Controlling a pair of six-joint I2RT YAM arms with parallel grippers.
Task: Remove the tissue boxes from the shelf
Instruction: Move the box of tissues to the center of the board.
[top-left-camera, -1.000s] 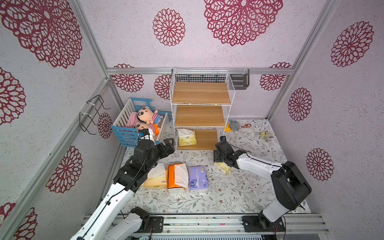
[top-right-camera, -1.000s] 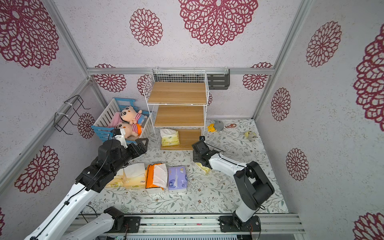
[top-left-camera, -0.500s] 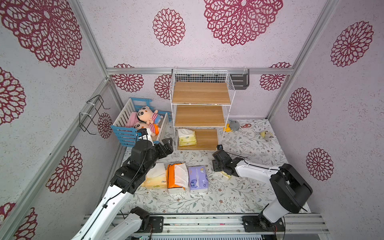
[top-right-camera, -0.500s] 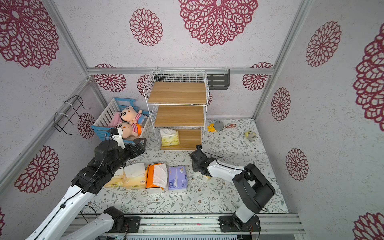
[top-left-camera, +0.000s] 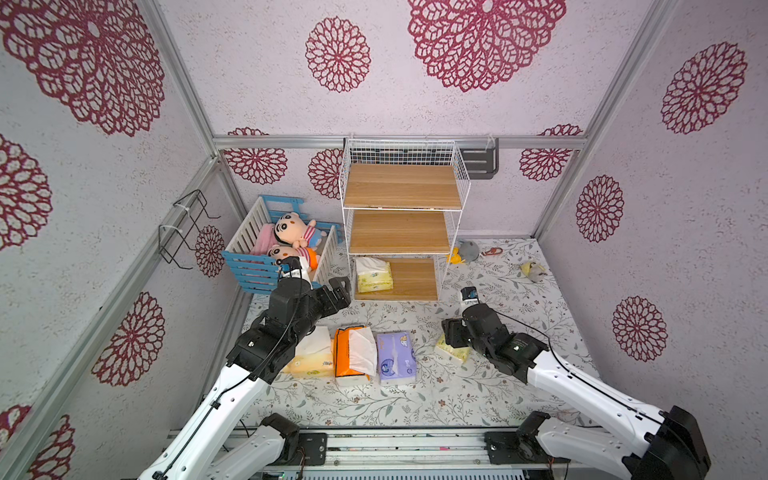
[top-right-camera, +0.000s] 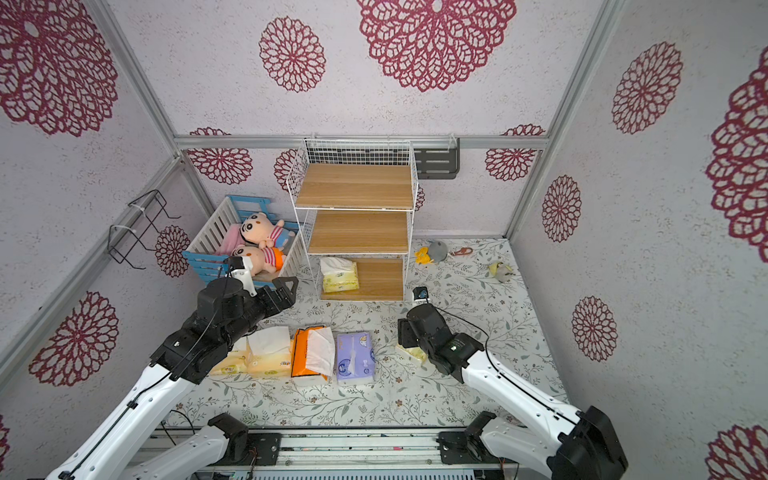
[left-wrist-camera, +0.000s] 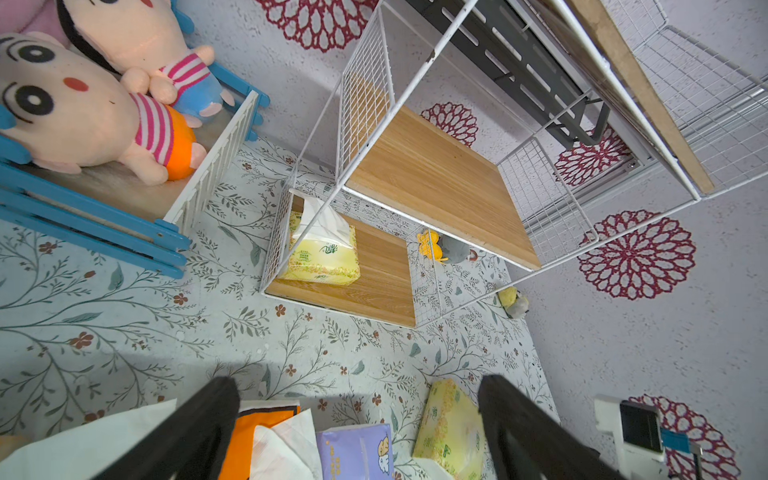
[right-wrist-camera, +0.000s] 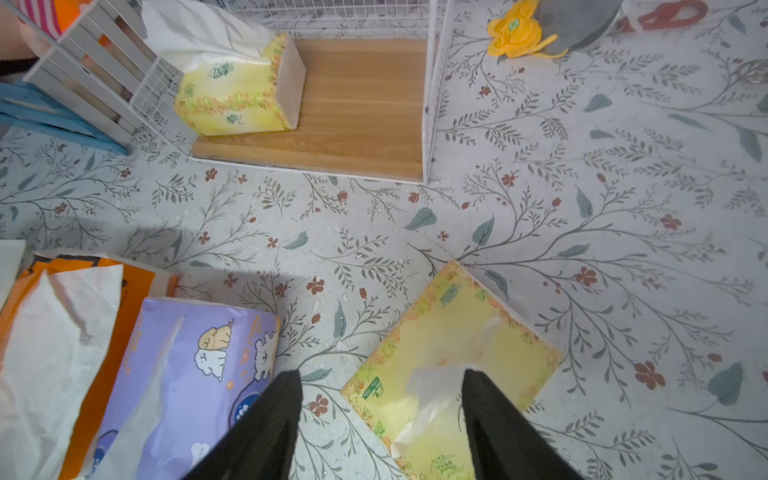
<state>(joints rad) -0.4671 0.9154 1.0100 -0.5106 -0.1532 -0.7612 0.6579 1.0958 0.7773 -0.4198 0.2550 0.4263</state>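
The white wire shelf (top-left-camera: 401, 226) stands at the back, its upper two boards bare. On its bottom board sits one pale yellow tissue pack (top-left-camera: 374, 276) (left-wrist-camera: 322, 257). In a row on the floor lie peach-orange packs (top-left-camera: 311, 359), a bright orange pack (top-left-camera: 347, 353) and a lavender pack (top-left-camera: 397, 357). A second pale yellow pack (right-wrist-camera: 453, 345) lies flat to their right. My right gripper (right-wrist-camera: 380, 399) hovers over it, open, with one finger above the pack and the other above the floor. Open and empty, my left gripper (top-left-camera: 340, 291) hangs between the crib and the shelf's front.
A blue-and-white crib (top-left-camera: 266, 266) with two plush dolls stands left of the shelf. Small toys (top-left-camera: 465, 251) and a little plush (top-left-camera: 532, 270) lie at the back right. A black wire rack (top-left-camera: 183, 232) sticks out from the left wall.
My right gripper has drawn back from the shelf toward the front, and the pale yellow pack came with it. The left arm has barely shifted.
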